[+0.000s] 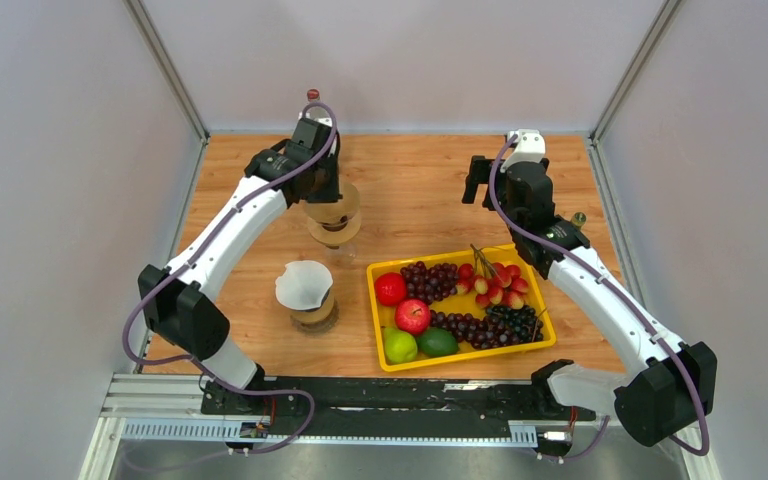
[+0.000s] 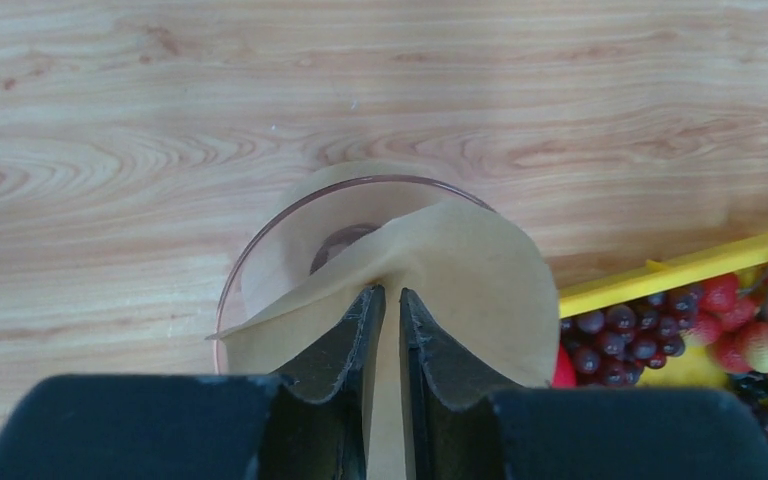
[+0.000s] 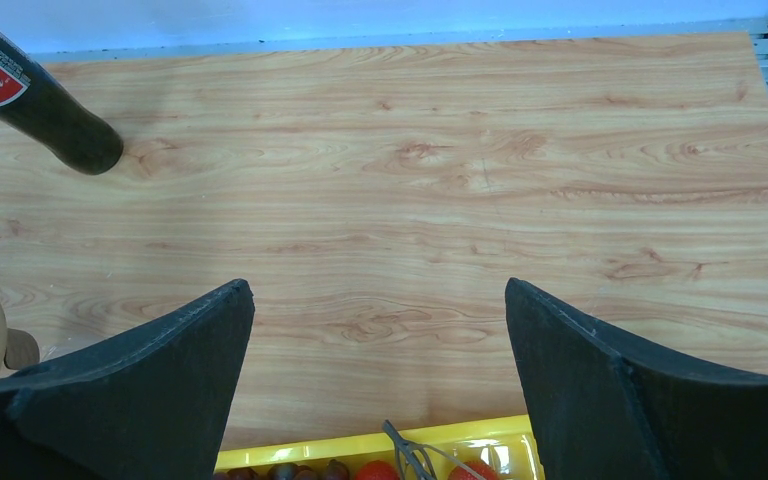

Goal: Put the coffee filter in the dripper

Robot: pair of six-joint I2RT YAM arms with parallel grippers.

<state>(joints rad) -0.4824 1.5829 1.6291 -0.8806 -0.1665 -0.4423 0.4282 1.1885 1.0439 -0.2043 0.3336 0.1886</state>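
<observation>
A brown paper coffee filter [image 2: 470, 260] lies under the slightly parted fingers of my left gripper [image 2: 391, 292]. It sits opened in and over the clear glass dripper [image 2: 260, 250], whose rim shows to the left of the paper. In the top view the left gripper [image 1: 328, 192] hangs over the filter [image 1: 346, 210] and dripper [image 1: 333, 236] at the table's back left. My right gripper [image 3: 378, 290] is open and empty above bare wood; in the top view it [image 1: 478, 182] hovers behind the fruit tray.
A second dripper with a white filter [image 1: 303, 283] stands in front of the first. A yellow tray [image 1: 470, 357] of grapes, apples, limes and strawberries lies centre right; its rim shows in the right wrist view [image 3: 360, 447]. A cola bottle [image 3: 45, 105] stands at the back.
</observation>
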